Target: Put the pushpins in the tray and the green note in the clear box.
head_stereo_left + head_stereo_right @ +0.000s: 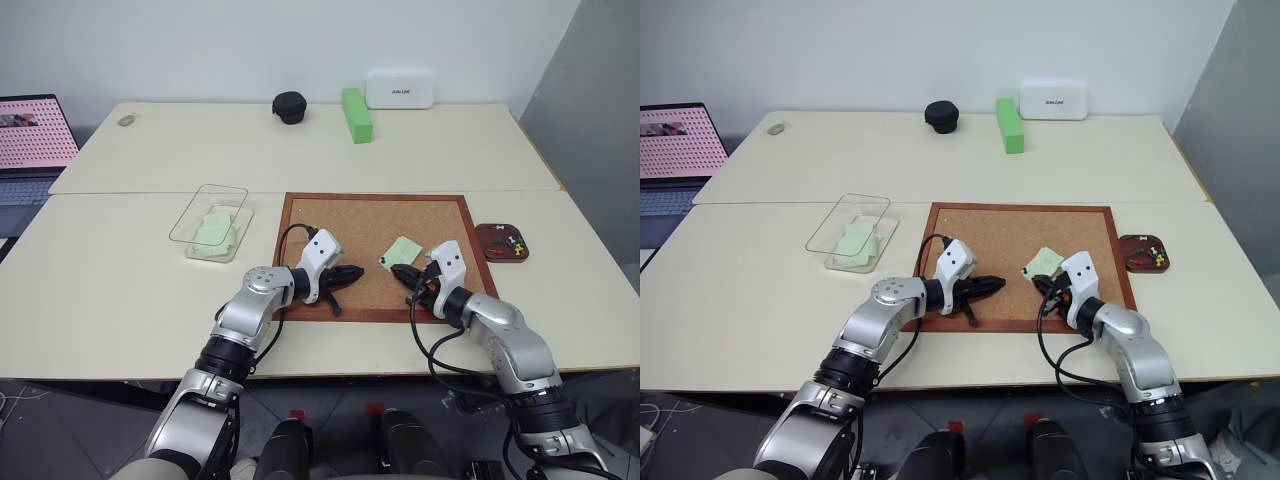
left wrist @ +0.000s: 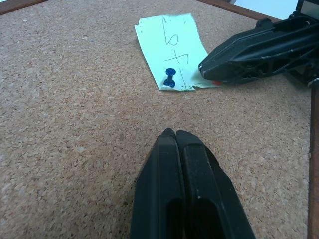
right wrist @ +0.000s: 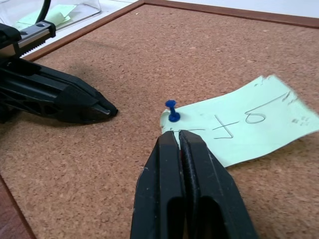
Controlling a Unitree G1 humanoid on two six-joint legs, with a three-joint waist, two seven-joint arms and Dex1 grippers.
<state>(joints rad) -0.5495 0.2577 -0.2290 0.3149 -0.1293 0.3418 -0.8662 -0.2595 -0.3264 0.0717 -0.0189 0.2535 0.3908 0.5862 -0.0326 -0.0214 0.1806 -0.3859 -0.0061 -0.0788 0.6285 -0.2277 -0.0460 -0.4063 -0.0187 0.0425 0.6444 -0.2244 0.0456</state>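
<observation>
Two cream tables (image 1: 120,290) butt together before a white wall; a wood-framed corkboard (image 1: 330,225) lies on the near one.

Green note (image 3: 249,127): flat on the cork, right of board centre, pinned near one corner by a blue pushpin (image 3: 173,111) standing upright. Handwriting on the slip, partly legible. The slip's far corner looks slightly lifted in the right wrist view.

Right gripper (image 3: 178,134): fingers pressed together, tips at the note's near edge just beside the pin. Nothing visibly between them; contact with the paper cannot be confirmed. A small reddish spot shows under its tip in the left wrist view, identity unclear.

Left gripper (image 2: 172,133): fingers closed flush, empty, tip low over bare cork, apart from the note, pointing toward the right gripper.

Tray (image 1: 502,243): on the table just beyond the board's right frame, holding several mixed-colour pushpins (image 1: 509,241), too small to count.

Clear box (image 1: 212,222): left of the board, with pale green slips already inside.

Far table: black round case (image 1: 290,107), bright green block (image 1: 356,115), white case (image 1: 399,89). Laptop (image 1: 30,140) at far left, cut off by the frame edge.
</observation>
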